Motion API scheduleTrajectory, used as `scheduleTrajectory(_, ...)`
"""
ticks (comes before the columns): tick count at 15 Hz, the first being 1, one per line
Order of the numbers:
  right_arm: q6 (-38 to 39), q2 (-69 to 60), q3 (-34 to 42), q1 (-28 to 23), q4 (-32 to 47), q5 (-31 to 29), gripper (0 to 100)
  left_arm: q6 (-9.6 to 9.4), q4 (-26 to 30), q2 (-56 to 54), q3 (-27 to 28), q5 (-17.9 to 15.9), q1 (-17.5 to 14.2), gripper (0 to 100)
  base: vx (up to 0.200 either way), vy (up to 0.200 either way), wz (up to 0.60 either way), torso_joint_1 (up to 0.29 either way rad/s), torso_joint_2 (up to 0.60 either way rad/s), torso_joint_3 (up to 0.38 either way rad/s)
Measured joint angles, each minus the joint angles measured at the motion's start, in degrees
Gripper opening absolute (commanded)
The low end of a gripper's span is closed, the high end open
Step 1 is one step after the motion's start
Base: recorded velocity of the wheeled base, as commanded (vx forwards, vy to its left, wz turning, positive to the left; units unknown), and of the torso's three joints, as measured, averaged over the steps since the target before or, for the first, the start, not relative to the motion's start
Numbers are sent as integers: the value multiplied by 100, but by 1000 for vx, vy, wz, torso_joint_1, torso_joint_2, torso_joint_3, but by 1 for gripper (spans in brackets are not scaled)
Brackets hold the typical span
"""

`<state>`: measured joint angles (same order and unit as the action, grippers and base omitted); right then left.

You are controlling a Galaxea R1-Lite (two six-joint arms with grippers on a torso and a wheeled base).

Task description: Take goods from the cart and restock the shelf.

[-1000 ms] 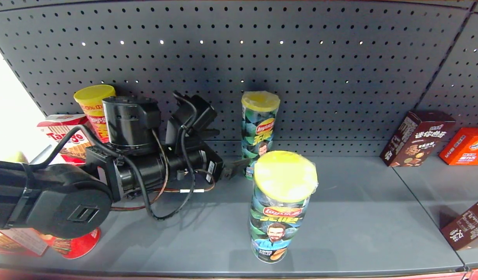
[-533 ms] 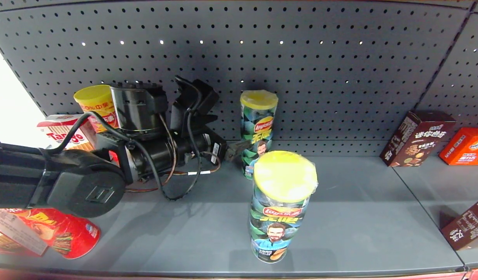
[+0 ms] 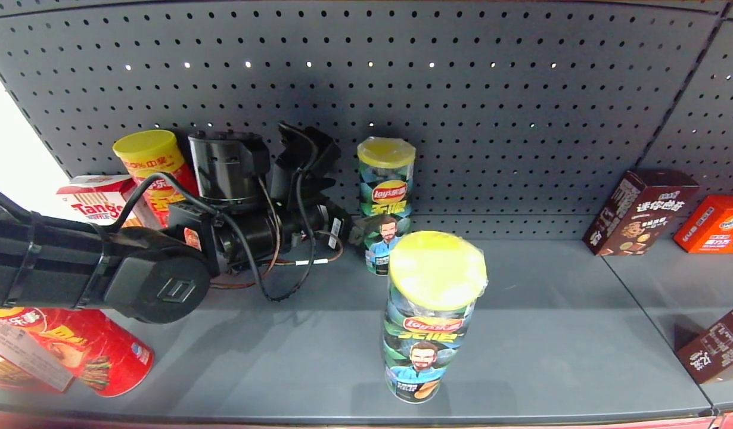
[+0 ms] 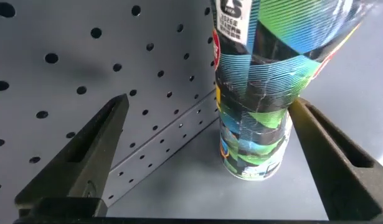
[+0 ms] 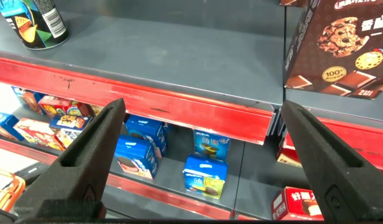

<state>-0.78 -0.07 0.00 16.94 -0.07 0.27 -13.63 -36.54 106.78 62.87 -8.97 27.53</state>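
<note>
Head view: left claw (image 3: 359, 230) pushed rear can (image 3: 385, 196) leftward.

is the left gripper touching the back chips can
Cannot tell. Left wrist view: the left gripper is open around the back chips can; one finger is well clear, the other sits at its side, gap or contact unclear.

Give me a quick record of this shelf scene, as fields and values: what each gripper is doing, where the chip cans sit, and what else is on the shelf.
left gripper: open, fingers either side of the back chip can
back chip can: standing by the pegboard
front chip can: upright near the front of the shelf
right gripper: open, empty, before the red shelf edge
other goods: yellow can, red can lying at left, brown box, orange box
</note>
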Motion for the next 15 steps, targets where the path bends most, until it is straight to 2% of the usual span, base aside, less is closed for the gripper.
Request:
scheduleTrajectory(5,2,0,0,0,0,2,100,9,-24,-177,-188,-2,20,100,0,0,0,0,0,0)
scheduleTrajectory(9,0,0,0,-2,0,2,100,33,6,-818,-714,-2,127,100,0,0,0,0,0,0)
scheduleTrajectory(15,0,0,0,0,0,2,100,338,-2,-2255,-1408,0,251,100,0,0,0,0,0,0)
